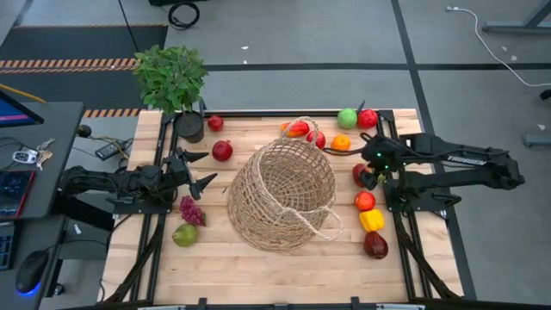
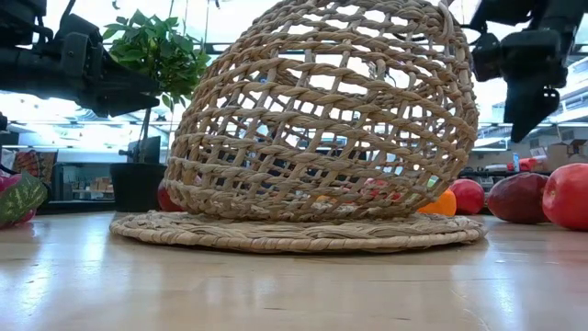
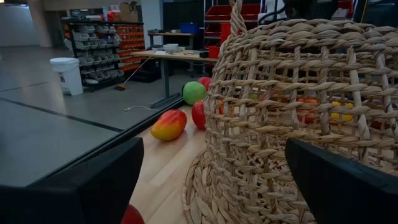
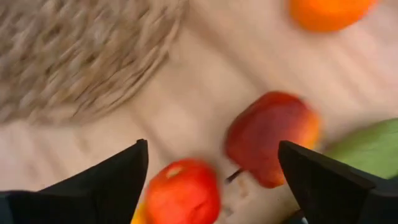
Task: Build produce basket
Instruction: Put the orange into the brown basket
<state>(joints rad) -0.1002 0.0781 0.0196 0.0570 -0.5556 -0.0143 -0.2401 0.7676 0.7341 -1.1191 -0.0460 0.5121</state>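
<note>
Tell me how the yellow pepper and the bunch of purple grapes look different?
The yellow pepper is smooth and bright, on the table's right side between two red fruits. The purple grapes are dark and bumpy, on the left side beside a green pear. Both lie on the table outside the basket.
</note>
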